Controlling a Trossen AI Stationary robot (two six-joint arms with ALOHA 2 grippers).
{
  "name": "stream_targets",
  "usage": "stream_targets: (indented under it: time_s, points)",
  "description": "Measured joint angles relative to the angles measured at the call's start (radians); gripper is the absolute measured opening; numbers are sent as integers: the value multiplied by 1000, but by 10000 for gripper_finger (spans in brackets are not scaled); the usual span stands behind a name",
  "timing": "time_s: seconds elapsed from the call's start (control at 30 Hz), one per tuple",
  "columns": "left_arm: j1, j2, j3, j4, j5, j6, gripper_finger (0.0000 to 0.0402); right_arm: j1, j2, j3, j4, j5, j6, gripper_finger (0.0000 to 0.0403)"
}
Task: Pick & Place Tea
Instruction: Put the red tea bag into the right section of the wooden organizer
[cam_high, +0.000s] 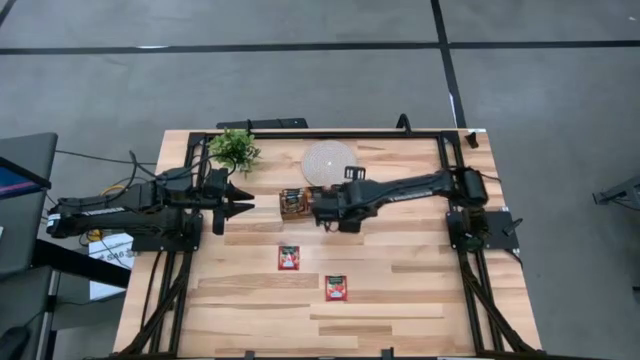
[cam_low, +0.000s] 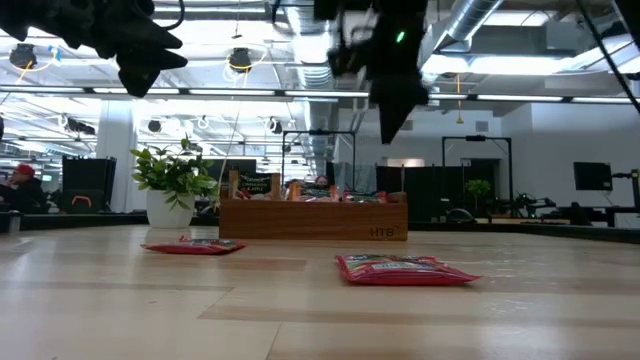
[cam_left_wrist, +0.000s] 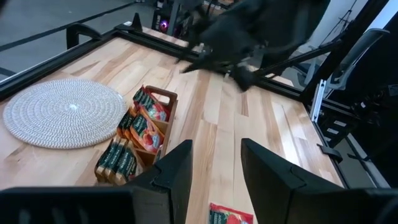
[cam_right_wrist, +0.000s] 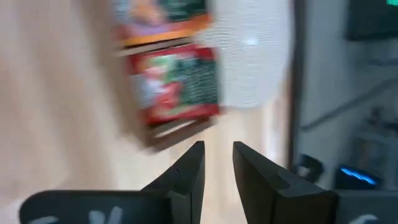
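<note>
Worktop (cam_high: 400, 300) of pale wooden planks carries a brown wooden tray (cam_high: 293, 203) packed with red-orange tea sachets (cam_left_wrist: 149, 121). We see two more red sachets (cam_high: 289, 257) lying flat nearby, well apart from the tray, so we judge the job unfinished. Right tool (cam_high: 318, 212), beside the tray, and left tool (cam_high: 240, 201) are both narrowly parted, empty. Tray lettering seems to read "HTB".

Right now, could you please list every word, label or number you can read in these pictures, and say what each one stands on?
"HTB": low on the front wall of the wooden tray, low view; faint, so my reading is unsure.
Print on the two tea sachets lying on the table: too small to read.
Print on the sachets in the tray: blurred, unreadable.
</note>
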Motion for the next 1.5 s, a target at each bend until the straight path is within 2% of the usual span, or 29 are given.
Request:
stream_targets:
  time_s: [0.1,0.27,0.37,0.7,1.07,1.37,1.43,1.5]
  points:
    - [0,0,0,-6,0,-3,128,46,-48,-1,19,-143,1,77]
    - [0,0,0,-19,0,-4,128,116,-113,-1,117,-495,15,77]
    - [0,0,0,-23,0,-5,128,159,-117,-1,204,-585,84,77]
    - [0,0,0,-42,34,-6,128,244,-6,-3,268,-598,199,85]
    - [0,0,0,-47,62,-5,128,261,70,0,331,-620,212,164]
    - [0,0,0,-60,64,-3,128,254,168,1,356,-670,217,154]
    - [0,0,0,-61,64,-3,128,251,173,-5,316,-669,216,152]
    - [0,0,0,-65,64,-2,128,248,192,1,363,-669,218,151]
